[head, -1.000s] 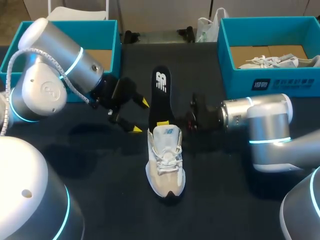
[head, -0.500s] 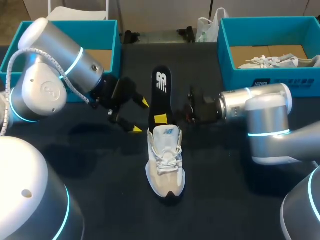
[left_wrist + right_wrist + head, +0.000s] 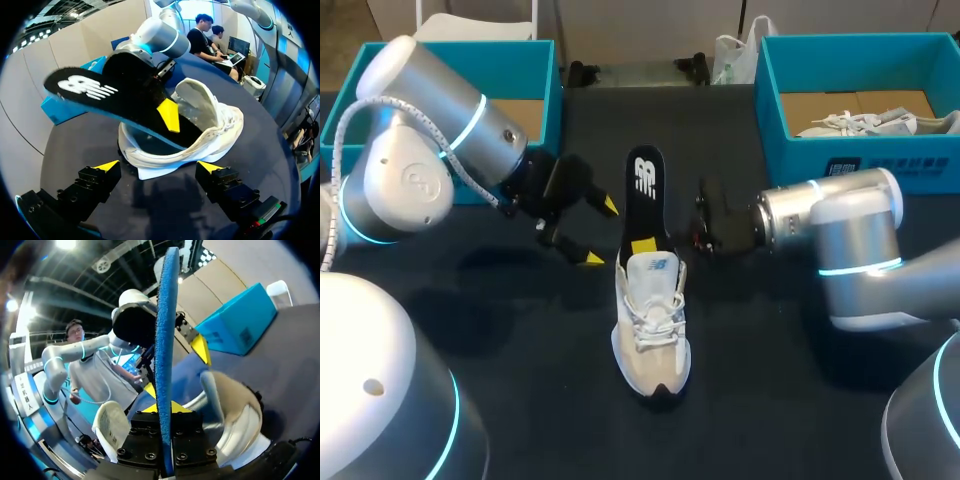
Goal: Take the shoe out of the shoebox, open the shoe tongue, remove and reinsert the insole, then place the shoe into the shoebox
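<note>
Shoe (image 3: 652, 320), a cream-white sneaker with a dark sole, stands upright at mid-bench, toe toward the robot, heel toward the far edge. Its tongue (image 3: 197, 100) is lifted, leaving the opening wide. A black insole (image 3: 644, 195) with white print has one end inside that opening; the rest slopes up and out over the heel toward the far side. The right wrist view shows it edge-on with a blue underside. The right gripper (image 3: 642, 246) comes in from the right, its jaws pinching the insole just above the shoe's collar, one yellow tip lying on the black face. The left gripper (image 3: 600, 232) hangs just beside the heel, on the insole's left, jaws spread wide and touching nothing. The bench (image 3: 520, 330) is a dark matte surface. A teal shoebox (image 3: 535, 60) sits at its far left corner behind the left arm. A second teal shoebox (image 3: 860, 160) at the far right holds another pale shoe (image 3: 865, 122) on brown card.
</note>
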`<state>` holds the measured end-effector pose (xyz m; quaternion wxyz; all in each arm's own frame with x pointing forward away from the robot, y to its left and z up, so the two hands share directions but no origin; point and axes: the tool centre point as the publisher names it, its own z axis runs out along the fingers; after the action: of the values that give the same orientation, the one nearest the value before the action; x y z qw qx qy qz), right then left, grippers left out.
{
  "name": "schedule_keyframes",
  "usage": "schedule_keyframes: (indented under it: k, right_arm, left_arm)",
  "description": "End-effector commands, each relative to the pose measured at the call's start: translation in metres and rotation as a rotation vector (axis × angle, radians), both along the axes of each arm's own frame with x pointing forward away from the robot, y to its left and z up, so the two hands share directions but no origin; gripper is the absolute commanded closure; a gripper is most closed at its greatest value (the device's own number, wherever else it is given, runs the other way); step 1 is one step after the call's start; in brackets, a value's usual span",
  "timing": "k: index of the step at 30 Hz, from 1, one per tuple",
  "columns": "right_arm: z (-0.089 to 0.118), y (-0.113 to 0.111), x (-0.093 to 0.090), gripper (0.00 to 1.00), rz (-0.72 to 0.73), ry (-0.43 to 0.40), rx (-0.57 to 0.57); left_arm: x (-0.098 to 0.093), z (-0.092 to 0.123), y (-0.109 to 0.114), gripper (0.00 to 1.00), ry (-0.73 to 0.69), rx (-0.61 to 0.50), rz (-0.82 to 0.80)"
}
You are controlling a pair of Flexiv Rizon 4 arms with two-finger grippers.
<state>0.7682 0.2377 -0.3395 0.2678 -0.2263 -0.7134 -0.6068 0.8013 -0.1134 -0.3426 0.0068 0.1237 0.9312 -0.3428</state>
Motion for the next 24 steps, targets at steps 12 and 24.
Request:
schedule_keyframes:
  k: [12,24]
  right_arm:
    - [-0.007,0.0,-0.013,0.84,-0.023,0.012,-0.007]
    - [0.015,0.001,0.002,0.71,0.004,-0.033,-0.033]
  left_arm:
    - [0.0,0.0,0.0,0.0,0.0,0.004,-0.001]
    - [0.0,0.0,0.0,0.0,0.0,0.004,-0.001]
